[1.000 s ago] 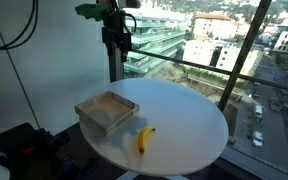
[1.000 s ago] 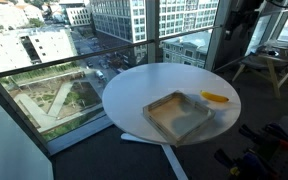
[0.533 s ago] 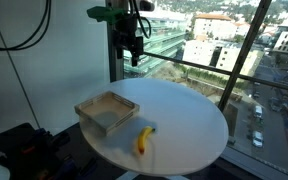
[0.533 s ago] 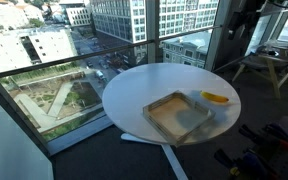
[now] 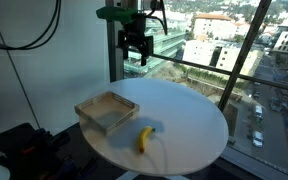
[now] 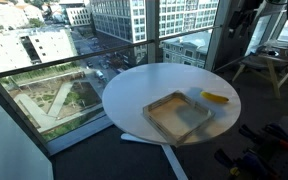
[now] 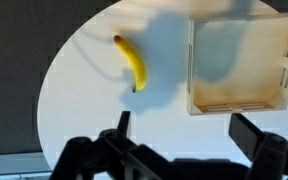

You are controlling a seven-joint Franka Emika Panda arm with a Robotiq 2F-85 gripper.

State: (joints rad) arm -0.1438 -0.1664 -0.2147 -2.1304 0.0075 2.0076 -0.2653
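One banana (image 5: 144, 139), one shallow wooden tray (image 5: 90, 117), one round white table (image 5: 194, 120) and one gripper (image 5: 136, 58) make up the count; nothing else lies on the tabletop.

In an exterior view the banana lies close to the table's near edge, just beside the tray and apart from it; the tray sits at the edge beside it and is empty. In an exterior view from another place the banana (image 6: 215, 98) lies by the table's (image 6: 144, 85) side edge and the tray (image 6: 162, 128) near the front edge. In the wrist view the banana (image 7: 132, 63) curves on bare white surface, with the tray (image 7: 197, 70) off to its side.

Against the frames of a second and half a second ago, the gripper has shifted sideways along the far edge, toward the table's middle, at much the same height; banana and tray lie where they lay.

The arm hangs high over the table's far edge, by the window glass; the wrist points straight down, fingers toward the tabletop. In the wrist view the gripper (image 7: 181, 122) stands wide, its two fingers (image 7: 123, 121) well apart and gripping nothing; it hovers well above both banana and tray.
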